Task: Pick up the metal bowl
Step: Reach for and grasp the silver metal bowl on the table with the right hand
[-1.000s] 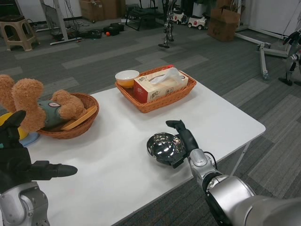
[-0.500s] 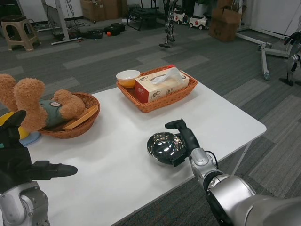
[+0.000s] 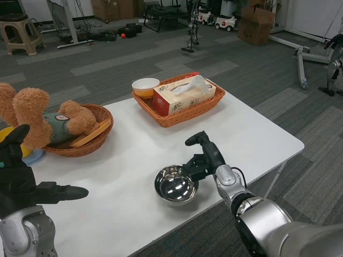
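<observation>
The shiny metal bowl point(image 3: 174, 185) sits flat on the white table point(image 3: 123, 160), near its front edge. My right hand point(image 3: 202, 157) is just right of it. Its fingers reach down to the bowl's right rim and touch it, while the thumb stands up and apart from the bowl. I see nothing gripped in that hand. My left hand point(image 3: 20, 182) waits over the table's front left corner with its fingers apart and nothing in it.
A wicker basket point(image 3: 179, 113) at the back holds a tissue box point(image 3: 184, 95) and a small white bowl point(image 3: 145, 87). A round basket point(image 3: 86, 142) on the left holds a brown teddy bear point(image 3: 40, 115). The table's right edge is near my right hand.
The bowl has slid left and toward the front edge, out of the right hand's curl, and now lies flat. The right hand has stayed roughly in place. The left hand has not moved.
</observation>
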Robot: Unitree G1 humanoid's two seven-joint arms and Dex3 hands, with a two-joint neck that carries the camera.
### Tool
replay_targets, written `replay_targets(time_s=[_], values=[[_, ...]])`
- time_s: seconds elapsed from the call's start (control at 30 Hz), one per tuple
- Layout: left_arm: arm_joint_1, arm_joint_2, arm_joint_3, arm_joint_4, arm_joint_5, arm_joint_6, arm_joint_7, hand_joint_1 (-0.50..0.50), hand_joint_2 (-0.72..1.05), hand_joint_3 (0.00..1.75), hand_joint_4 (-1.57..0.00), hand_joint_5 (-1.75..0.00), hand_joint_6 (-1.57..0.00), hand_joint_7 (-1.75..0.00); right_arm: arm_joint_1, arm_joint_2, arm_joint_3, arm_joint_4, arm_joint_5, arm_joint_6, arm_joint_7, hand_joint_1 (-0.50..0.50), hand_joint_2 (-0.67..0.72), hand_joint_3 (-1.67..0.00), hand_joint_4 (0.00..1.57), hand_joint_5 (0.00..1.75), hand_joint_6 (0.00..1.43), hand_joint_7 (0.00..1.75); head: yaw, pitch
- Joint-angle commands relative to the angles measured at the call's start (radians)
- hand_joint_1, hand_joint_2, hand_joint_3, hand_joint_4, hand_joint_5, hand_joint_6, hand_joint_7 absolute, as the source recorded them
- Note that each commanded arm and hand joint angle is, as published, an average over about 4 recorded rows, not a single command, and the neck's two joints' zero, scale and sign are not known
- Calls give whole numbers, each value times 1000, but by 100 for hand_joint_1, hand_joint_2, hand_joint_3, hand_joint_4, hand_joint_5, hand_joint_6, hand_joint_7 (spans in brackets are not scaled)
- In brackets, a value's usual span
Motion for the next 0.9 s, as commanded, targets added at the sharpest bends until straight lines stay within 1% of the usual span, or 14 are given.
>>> replay_targets(time_s=[0.03, 0.13, 0.23, 0.37, 0.5, 0.67, 0.87, 0.9], values=[[14, 5, 1, -1, -2, 0, 2, -46, -64, 0, -112, -123, 0, -7, 17, -13, -2, -8, -1, 0, 2, 20, -29, -135, 126, 104, 0, 175, 2, 0], [14, 4, 1, -1, -2, 0, 2, -46, -61, 0, -112, -123, 0, -7, 17, -13, -2, -12, 0, 0, 2, 21, -29, -135, 125, 99, 0, 175, 4, -1], [14, 4, 1, -1, -2, 0, 2, -46, -64, 0, -112, -123, 0, -7, 16, -13, -2, -14, 0, 0, 2, 21, -29, -135, 123, 107, 0, 175, 6, -3], [14, 3, 1, -1, -2, 0, 2, -46, -64, 0, -112, -123, 0, -7, 16, -13, -3, -21, 4, 0, 2, 21, -29, -135, 119, 107, 0, 175, 6, -3], [14, 2, 1, -1, -2, 0, 2, -46, -64, 0, -112, -123, 0, -7, 16, -13, -11, -25, 8, 0, 2, 21, -29, -135, 112, 116, 0, 175, 9, -4], [14, 2, 5, -1, -2, 0, 2, -46, -64, 0, -112, -123, 0, -7, 21, -14, -34, -34, 8, -3, 2, 21, -29, -135, 106, 116, 0, 175, 10, -5], [12, 2, 5, 3, -3, 0, 2, -46, -64, 0, -112, -123, 0, -7, 35, -22, -67, -39, 6, -4, 2, 21, -29, -135, 103, 116, 0, 175, 7, -8], [11, 2, 5, 4, -3, 0, 2, -46, -64, 0, -112, -123, 0, -7, 37, -23, -71, -38, 6, -3, 2, 21, -29, -135, 101, 119, 0, 175, 7, -8]])
